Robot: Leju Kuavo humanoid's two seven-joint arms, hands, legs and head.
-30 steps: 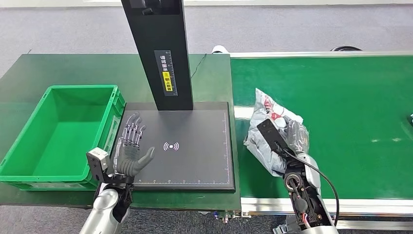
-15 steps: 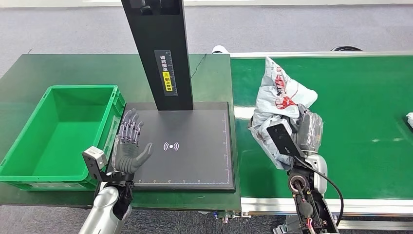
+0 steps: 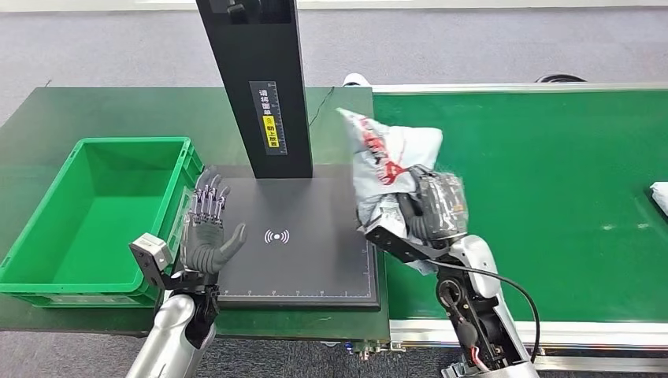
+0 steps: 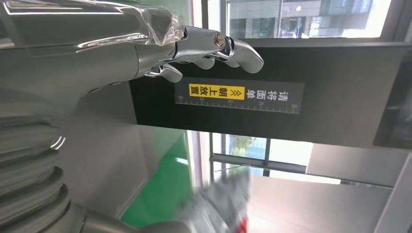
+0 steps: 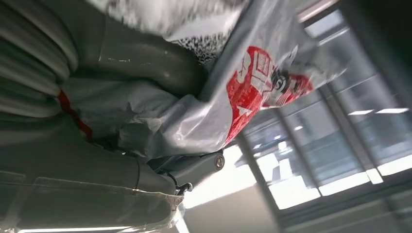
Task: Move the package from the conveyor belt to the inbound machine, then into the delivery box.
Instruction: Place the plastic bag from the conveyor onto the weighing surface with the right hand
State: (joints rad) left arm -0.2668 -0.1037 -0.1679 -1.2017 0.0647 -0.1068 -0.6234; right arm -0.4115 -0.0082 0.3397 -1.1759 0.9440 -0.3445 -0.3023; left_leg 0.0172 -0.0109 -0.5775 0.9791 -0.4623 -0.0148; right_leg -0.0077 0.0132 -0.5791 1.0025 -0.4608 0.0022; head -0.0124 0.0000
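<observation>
right hand (image 3: 429, 213): fingers clasp grey plastic package (image 3: 386, 161), lifted over scanner plate's (image 3: 315, 252) belt-side edge
left hand (image 3: 206, 236): fingers spread, empty, beside green crate (image 3: 47, 260)

A grey floor (image 3: 473, 39) lies beyond the dark green table (image 3: 94, 110), with windows (image 5: 340, 160) bright.

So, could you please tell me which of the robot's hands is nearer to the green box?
Left. The left hand is raised, open, right beside the green box, at its near corner. The right hand grips the package over the black scanner plate, at its belt-side edge.
</observation>
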